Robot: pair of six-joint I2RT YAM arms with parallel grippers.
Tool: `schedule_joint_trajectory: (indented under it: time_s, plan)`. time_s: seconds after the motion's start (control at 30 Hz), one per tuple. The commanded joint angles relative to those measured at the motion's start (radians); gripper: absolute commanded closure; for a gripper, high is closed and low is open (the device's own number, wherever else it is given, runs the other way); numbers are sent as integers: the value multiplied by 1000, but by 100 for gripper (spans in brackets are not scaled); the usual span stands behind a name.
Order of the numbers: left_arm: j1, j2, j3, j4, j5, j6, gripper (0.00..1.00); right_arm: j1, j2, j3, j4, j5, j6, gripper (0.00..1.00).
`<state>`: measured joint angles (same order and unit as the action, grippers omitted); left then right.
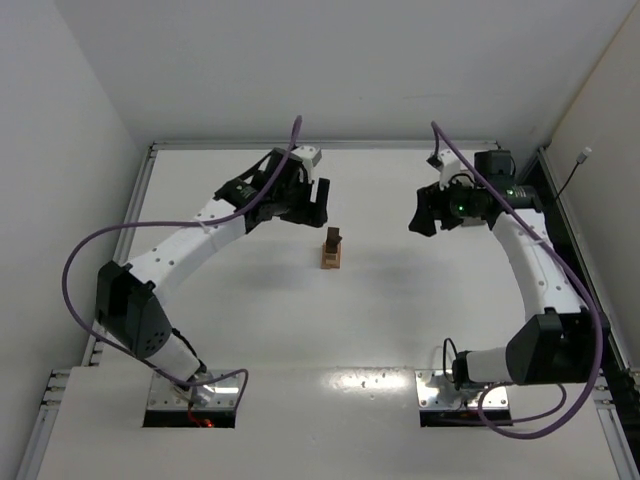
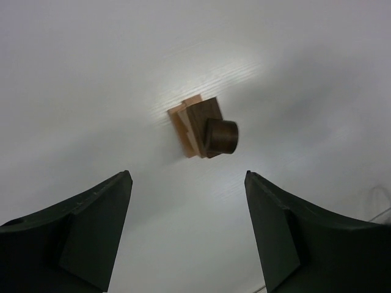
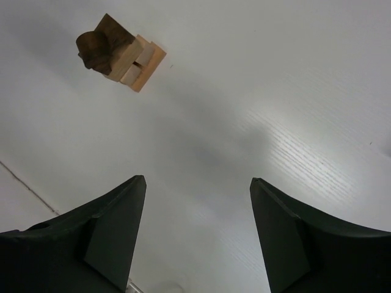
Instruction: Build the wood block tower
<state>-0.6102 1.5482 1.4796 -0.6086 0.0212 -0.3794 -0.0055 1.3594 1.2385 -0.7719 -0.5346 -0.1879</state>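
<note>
The tower (image 1: 332,248) stands at the middle of the white table, a narrow stack of tan blocks below and dark brown blocks on top. In the left wrist view the tower (image 2: 203,128) shows a dark round block on top; it also shows in the right wrist view (image 3: 119,53). My left gripper (image 1: 318,205) is open and empty, raised to the upper left of the tower. My right gripper (image 1: 420,220) is open and empty, well to the right of the tower. No loose wood blocks show on the table.
The white table (image 1: 300,320) is walled at the back and both sides. A dark rail (image 1: 560,220) runs along the right edge. The arm bases (image 1: 192,395) sit at the near edge.
</note>
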Motion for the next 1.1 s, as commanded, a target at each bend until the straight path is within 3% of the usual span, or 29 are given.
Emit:
schedule_joint_trajectory:
  time_s: [0.0,0.03,0.07,0.13,0.17,0.27,0.4,0.5,0.77,1.07]
  plan:
    - [-13,39,-42,-13,-75,-16,28,38,1,20,-20,-7,-56,35]
    - [-2,39,-51,-13,-84,-16,28,59,-9,-11,6,-7,-65,39]
    - [-2,39,-61,-13,-84,-16,28,112,-9,-23,17,4,-65,53]
    - [23,30,-80,-4,-84,-26,28,160,9,-34,26,54,-65,68]
    - [33,17,-81,-3,-84,-26,28,174,23,-34,26,65,-27,84]
    - [87,-11,-91,-3,-95,-26,31,202,84,-43,66,114,77,100]
    - [173,-66,-126,-3,-109,-56,31,260,148,-62,123,163,219,100]
    - [248,-111,-194,15,-99,-84,0,297,193,-73,155,209,325,98]
    - [460,-181,-327,52,47,-93,0,406,316,39,164,375,539,100]
    - [530,-200,-378,61,109,-111,0,476,454,177,164,424,608,100]
